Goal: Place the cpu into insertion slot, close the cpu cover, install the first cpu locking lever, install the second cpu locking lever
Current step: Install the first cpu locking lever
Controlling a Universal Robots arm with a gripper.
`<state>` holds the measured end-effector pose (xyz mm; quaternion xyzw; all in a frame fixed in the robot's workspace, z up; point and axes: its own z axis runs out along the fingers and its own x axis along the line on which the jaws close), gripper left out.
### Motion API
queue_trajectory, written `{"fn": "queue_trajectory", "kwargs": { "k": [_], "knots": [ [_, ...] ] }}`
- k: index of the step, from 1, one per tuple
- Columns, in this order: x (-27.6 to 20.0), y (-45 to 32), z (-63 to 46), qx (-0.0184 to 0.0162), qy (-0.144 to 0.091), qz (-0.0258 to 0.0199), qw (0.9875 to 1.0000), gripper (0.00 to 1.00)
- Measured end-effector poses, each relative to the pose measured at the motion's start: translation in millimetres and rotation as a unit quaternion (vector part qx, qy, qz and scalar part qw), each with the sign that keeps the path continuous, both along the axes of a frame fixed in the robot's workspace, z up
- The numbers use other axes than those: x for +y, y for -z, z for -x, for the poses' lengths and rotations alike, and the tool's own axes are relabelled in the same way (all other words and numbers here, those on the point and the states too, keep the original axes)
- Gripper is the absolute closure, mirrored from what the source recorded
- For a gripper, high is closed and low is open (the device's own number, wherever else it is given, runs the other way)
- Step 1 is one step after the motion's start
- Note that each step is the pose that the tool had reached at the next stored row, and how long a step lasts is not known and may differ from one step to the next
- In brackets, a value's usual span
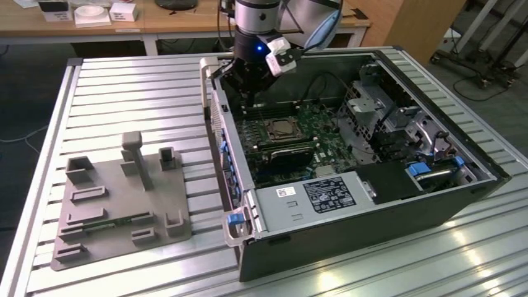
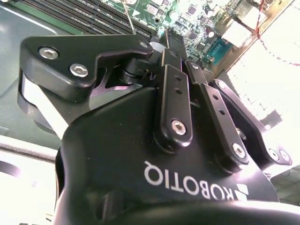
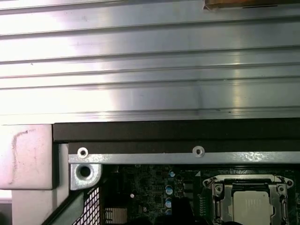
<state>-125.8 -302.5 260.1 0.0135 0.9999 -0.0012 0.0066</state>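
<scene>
The cpu [image 1: 286,129] [image 3: 251,206] lies flat with its silvery face up inside the insertion slot [image 1: 270,137] on the green board of the open computer case. The cpu cover [image 3: 220,190] is a silver frame lying down around the chip. My gripper [image 1: 247,98] hangs inside the case near its far corner on the exterior view's left, above the long black memory slots and a short way behind the socket. In the second wrist view the gripper [image 2: 169,40] has its black fingers [image 2: 174,93] drawn together with nothing seen between them. A thin metal rod [image 2: 129,18] stands just beyond the fingertips.
The case [image 1: 247,247] lies on a slatted aluminium table [image 1: 132,93]. A grey box with a black label [image 1: 326,195] fills the near end and a drive cage [image 1: 387,114] stands on the exterior view's right. A grey fixture plate [image 1: 115,204] rests beside the case.
</scene>
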Motion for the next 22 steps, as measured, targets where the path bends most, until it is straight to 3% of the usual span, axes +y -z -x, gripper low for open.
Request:
{"fn": "queue_trajectory", "kwargs": {
  "k": [22],
  "knots": [
    [3.2,0.9,-19.0,0.0000,-0.003,0.0000,1.0000,0.90]
  ]
}}
